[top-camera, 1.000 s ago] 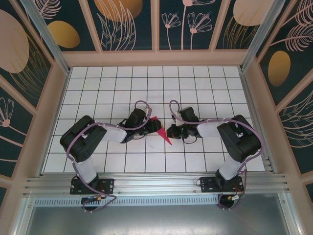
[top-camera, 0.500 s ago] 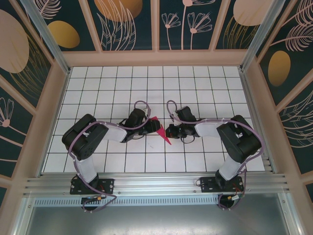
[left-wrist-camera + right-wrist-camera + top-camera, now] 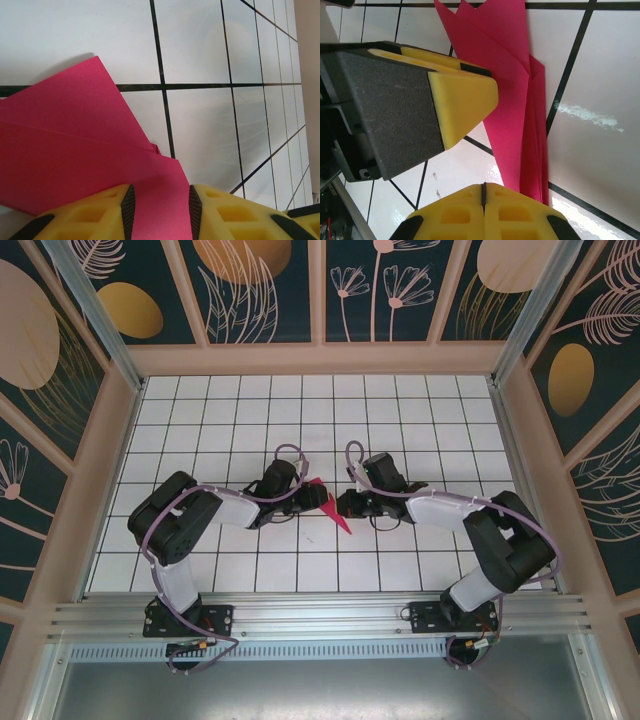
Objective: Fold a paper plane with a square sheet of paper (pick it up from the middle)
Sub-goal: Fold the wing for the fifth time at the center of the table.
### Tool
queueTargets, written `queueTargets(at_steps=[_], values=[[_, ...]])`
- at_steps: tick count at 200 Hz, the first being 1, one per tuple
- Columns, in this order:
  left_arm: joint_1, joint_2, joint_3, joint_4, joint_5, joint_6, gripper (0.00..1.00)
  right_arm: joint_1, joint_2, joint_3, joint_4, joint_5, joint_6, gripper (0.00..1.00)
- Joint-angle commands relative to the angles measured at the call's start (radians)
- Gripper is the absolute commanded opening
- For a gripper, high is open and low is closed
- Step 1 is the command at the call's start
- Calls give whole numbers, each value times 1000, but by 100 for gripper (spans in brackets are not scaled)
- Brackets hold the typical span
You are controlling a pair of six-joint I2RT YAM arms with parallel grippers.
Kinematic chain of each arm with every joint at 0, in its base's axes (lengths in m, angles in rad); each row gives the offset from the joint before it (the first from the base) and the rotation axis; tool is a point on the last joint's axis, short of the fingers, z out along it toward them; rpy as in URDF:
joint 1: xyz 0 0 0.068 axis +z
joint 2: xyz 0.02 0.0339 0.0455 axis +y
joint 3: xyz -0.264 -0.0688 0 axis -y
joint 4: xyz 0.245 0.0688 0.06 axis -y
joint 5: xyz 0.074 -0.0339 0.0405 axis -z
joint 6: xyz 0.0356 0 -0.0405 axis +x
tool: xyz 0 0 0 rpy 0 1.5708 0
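Paper plane [image 3: 341,521]: a folded magenta dart, it lay on the white tiled table [image 3: 400,410] between your arms.
Left claw [image 3: 160,200]: you had its jaws partly apart, the plane lying flat across the gap.
Right claw [image 3: 483,192]: you had it shut, tip just beside the plane's edge.

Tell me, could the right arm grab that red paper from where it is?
Probably yes: the right gripper sits right beside the folded red paper, nothing between them. Its jaws are shut, though, so they must open first, and the left gripper straddles the paper.
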Motion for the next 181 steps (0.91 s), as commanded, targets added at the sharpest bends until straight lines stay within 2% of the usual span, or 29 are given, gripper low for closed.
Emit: queueTargets(at_steps=[1,16,42,106,181], values=[[3,52,21,-21,-15,16,37,6,25,-4,32,-61,-3,3],[4,52,22,-23,-15,16,37,4,63,-2,61,-112,3,3],[4,52,27,-28,-13,19,37,2,134,1,94,-118,12,3],[38,23,36,-76,-24,85,38,-20,237,-26,-39,8,-41,0],[104,28,60,-54,-1,190,39,-25,276,-37,-49,-28,-75,0]])
